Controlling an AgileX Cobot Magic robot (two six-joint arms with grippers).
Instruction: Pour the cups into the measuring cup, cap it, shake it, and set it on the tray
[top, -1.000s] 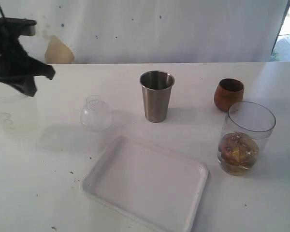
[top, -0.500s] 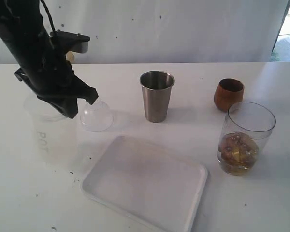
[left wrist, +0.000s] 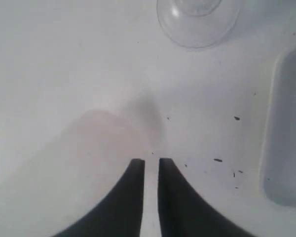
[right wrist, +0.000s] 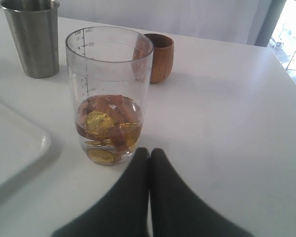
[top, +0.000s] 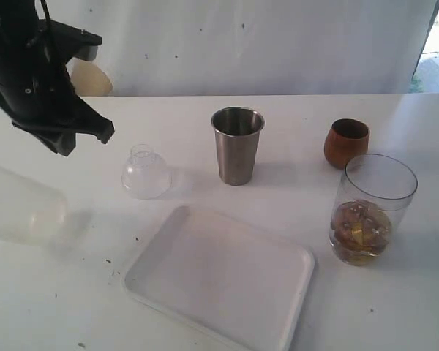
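Desk (top: 395, 307) scene with 2 arms and 4 cups. Left gripper (left wrist: 151, 160) hangs above the left part of the desk, its jaws a narrow slit apart with nothing between them. Frosted plastic cup (top: 22, 208), blurred, lies tipped over at the left edge, below that gripper and apart from it. Clear dome lid (top: 146, 172) sits near it. Steel tumbler (top: 238, 146) stands upright at centre and wooden cup (top: 346, 142) upright further right. Measuring cup (top: 371, 208) stands upright near the wooden cup, with gold coins (right wrist: 99, 121) and brown pieces (right wrist: 113, 103) at its bottom. Right gripper (right wrist: 149, 150) hangs above the desk, just beside the measuring cup, jaws pressed together on nothing. White tray (top: 219, 278) lies flat at front centre, apart from all 4 cups.
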